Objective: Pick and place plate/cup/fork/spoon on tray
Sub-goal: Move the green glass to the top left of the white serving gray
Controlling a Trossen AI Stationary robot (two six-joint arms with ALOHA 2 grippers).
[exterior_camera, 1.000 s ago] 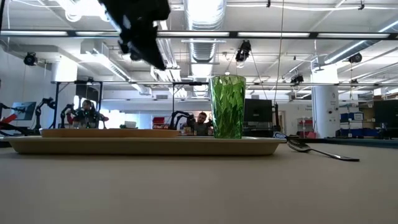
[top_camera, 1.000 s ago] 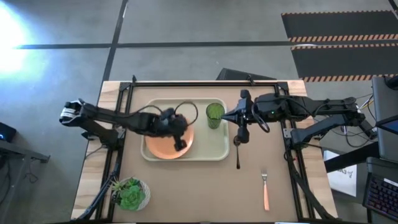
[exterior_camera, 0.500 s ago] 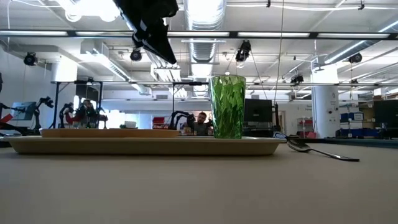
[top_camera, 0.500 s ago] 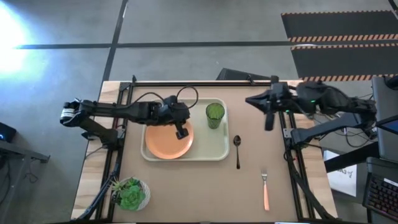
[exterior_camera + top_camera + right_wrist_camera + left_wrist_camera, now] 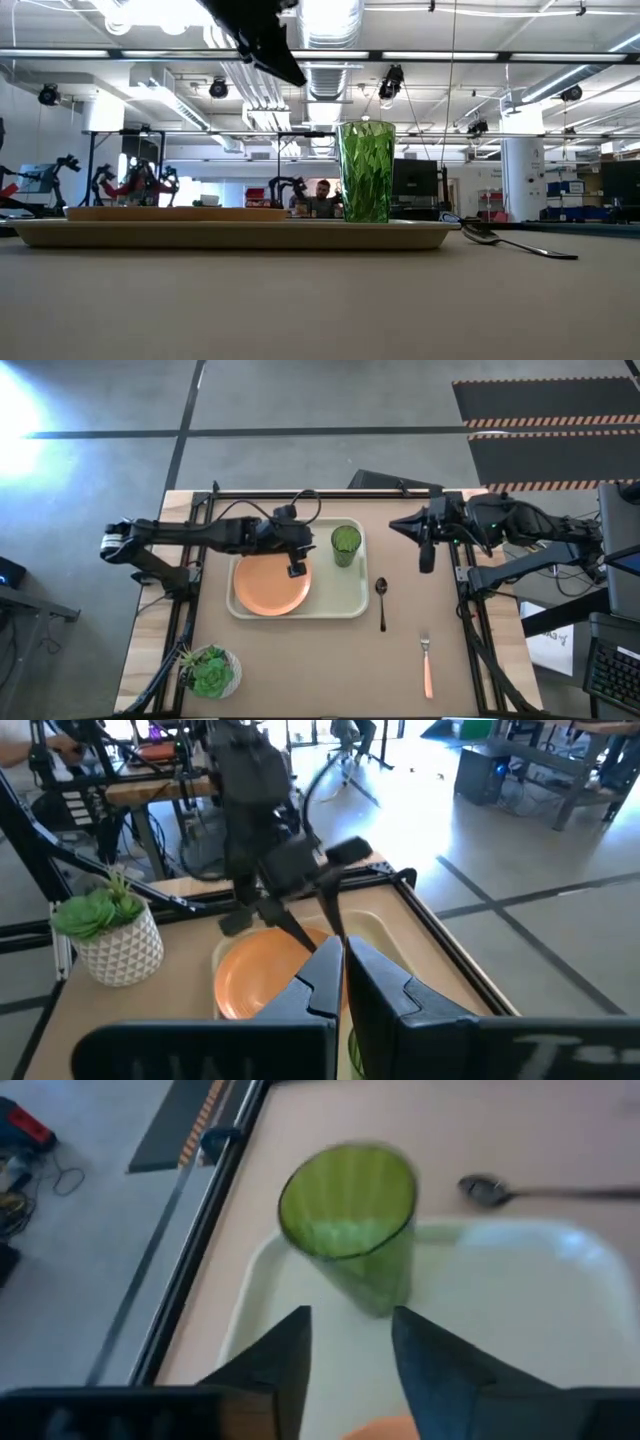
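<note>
The cream tray [image 5: 355,600] is parked mid-table with the orange plate [image 5: 270,583] on its left half and the green cup [image 5: 346,544] at its far right corner. Just right of the tray, the spoon [image 5: 381,600] is left on the table, and the orange-handled fork [image 5: 427,664] farther right and nearer. Left gripper [image 5: 296,568] is hung over the plate, fingers apart, empty. Right gripper [image 5: 426,557] is kept together, empty, far right. The spoon looks thin, stiff and probably slippery; best pinched mid-handle.
</note>
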